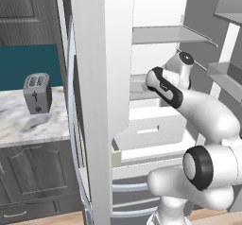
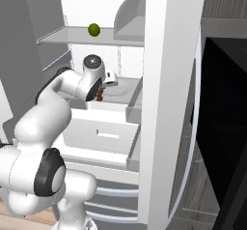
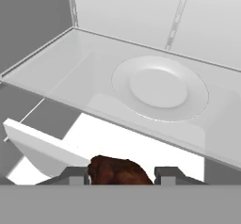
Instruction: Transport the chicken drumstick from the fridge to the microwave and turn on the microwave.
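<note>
From the hand view I see the gripper (image 3: 121, 175) with its two dark fingertips on either side of the chicken drumstick (image 3: 118, 171), a dark brown lump wedged between them, so the jaws are pinching it. Its lower part is cut off at the bottom of that view. Beyond it sits a pale plate (image 3: 160, 87) on a fridge shelf (image 3: 56, 77), with an open white drawer (image 3: 42, 148) below and nearer the hand.

In the right base view the drumstick (image 2: 99, 95) is a small brown speck under the hand, in front of the shelf inside the fridge (image 2: 166, 79) (the fingers themselves are too small to make out there). A green round fruit (image 2: 94, 30) rests on a higher shelf. The dark microwave (image 2: 226, 122) is cut off at the right edge.

In the left base view the arm reaches in to the right of the fridge door; a grey toaster (image 1: 37, 93) stands on the marble counter (image 1: 23, 125).
</note>
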{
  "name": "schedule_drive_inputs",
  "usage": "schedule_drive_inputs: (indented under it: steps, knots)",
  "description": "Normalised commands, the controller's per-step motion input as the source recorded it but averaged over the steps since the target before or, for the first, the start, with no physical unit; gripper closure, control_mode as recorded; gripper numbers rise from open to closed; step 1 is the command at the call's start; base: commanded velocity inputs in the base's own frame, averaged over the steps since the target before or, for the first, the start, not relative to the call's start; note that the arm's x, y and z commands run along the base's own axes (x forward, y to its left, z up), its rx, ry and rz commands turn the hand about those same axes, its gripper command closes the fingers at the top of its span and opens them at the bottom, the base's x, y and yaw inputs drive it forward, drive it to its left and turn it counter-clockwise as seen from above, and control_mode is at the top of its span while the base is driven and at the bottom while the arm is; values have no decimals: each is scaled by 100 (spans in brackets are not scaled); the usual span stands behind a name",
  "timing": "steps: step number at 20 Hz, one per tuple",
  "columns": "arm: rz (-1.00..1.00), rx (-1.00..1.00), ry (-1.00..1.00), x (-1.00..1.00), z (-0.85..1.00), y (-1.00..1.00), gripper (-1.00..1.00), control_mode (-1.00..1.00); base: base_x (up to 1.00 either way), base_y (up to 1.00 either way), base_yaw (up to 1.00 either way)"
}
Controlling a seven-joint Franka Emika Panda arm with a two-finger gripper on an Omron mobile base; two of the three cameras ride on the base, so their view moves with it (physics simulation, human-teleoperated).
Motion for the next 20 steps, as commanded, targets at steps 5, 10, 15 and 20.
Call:
schedule_drive_inputs:
  steps: [5,10,15,20]
  knots:
    - [0,1,0,-50,23,-2,100,-100,0,0,0]
    - [-1,0,0,-55,18,0,100,-100,0,0,0]
    - [-1,0,1,-51,12,0,100,-100,0,0,0]
    - [-1,0,3,-46,11,0,100,-100,0,0,0]
